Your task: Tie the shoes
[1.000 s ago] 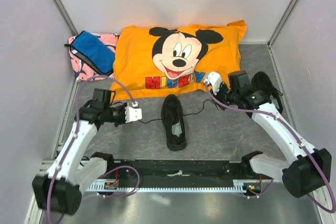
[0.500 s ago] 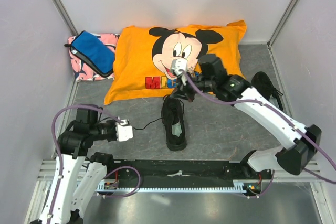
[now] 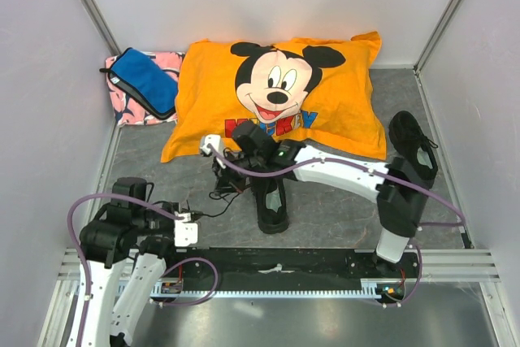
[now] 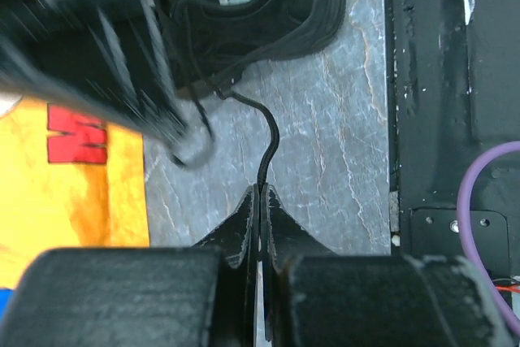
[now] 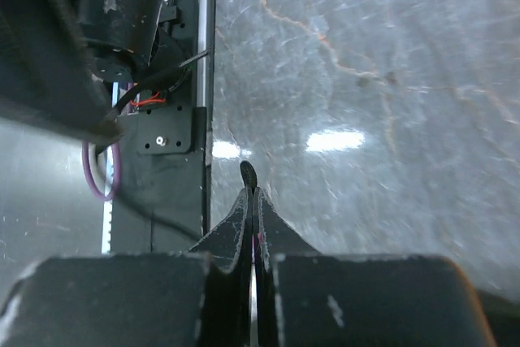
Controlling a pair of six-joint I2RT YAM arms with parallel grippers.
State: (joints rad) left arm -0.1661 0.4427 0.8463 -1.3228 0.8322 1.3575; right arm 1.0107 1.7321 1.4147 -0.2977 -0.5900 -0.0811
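One black shoe [image 3: 273, 201] lies mid-table with its heel toward me, its far end under my right arm. It also shows in the left wrist view [image 4: 260, 6]. The second black shoe [image 3: 413, 145] lies at the right, near the wall. My left gripper [image 3: 188, 227] is near the front left, shut on a thin black lace [image 4: 268, 140] that runs to the middle shoe. In its own view the left gripper [image 4: 260, 191] pinches that lace. My right gripper [image 3: 213, 150] has reached across to the left of the shoe. In its own view the right gripper [image 5: 253, 193] is shut on a lace end [image 5: 248, 175].
The orange Mickey pillow [image 3: 280, 91] lies behind the shoe. A blue pouch [image 3: 145, 80] on pink cloth [image 3: 130, 107] sits at the back left. The black base rail [image 3: 276, 262] runs along the near edge. White walls close in the sides.
My right arm has swung left from beside the pillow, across the middle shoe, to the shoe's left side. My left arm has drawn back toward the near left, with the lace in it.
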